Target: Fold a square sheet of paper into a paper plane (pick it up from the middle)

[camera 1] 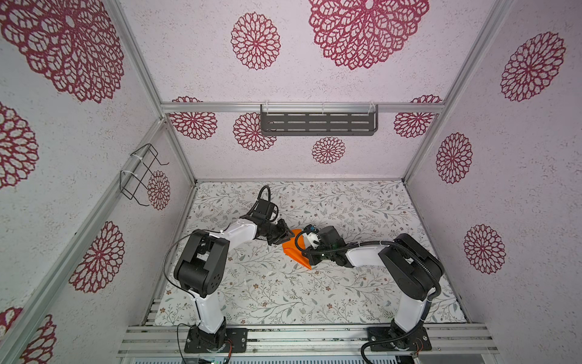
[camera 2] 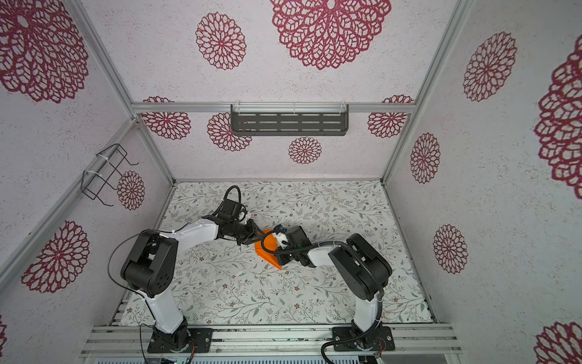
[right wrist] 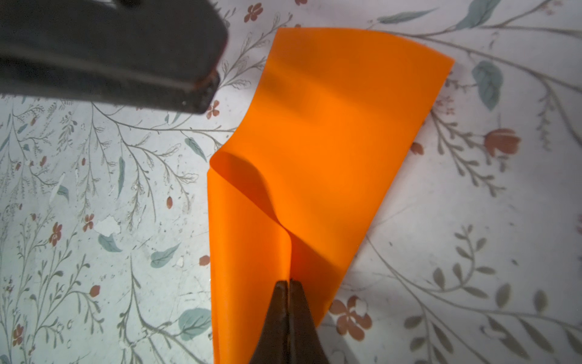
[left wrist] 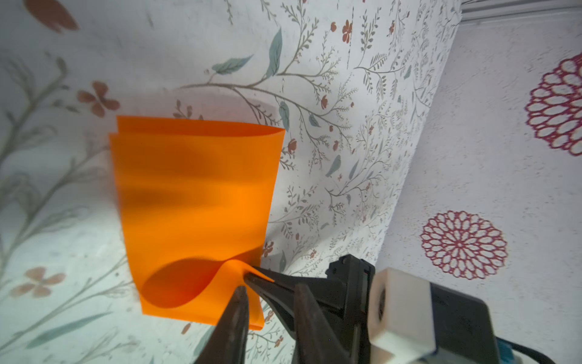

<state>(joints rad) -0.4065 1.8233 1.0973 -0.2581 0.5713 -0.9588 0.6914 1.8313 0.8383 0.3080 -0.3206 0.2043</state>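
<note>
two arms, two grippers, one orange sheet of paper (right wrist: 330, 141). the sheet is doubled over on itself, so that two layered edges show in the left wrist view, and sits over the middle of the flowered table (camera 1: 267, 293), between the two grippers; whether it touches the table cannot be told. around it: one slotted grey shelf (camera 1: 318, 123) on the back wall and one black wire rack (camera 1: 141, 171) on the left wall, both well apart from the work. in both top views the end of the right arm (camera 1: 362, 255) and its cable (camera 1: 371, 244) cover much of the sheet. the left arm (camera 1: 239, 233) reaches in from the left, bent at the elbow, and the right arm from the right, their ends nearly meeting. the right gripper (right wrist: 288, 283) is clenched, pinching a puckered edge of the sheet. the left gripper (left wrist: 270, 288) is released, its fingers (left wrist: 236, 315) parted just beside that pinch, one of them in front of the sheet's edge
</note>
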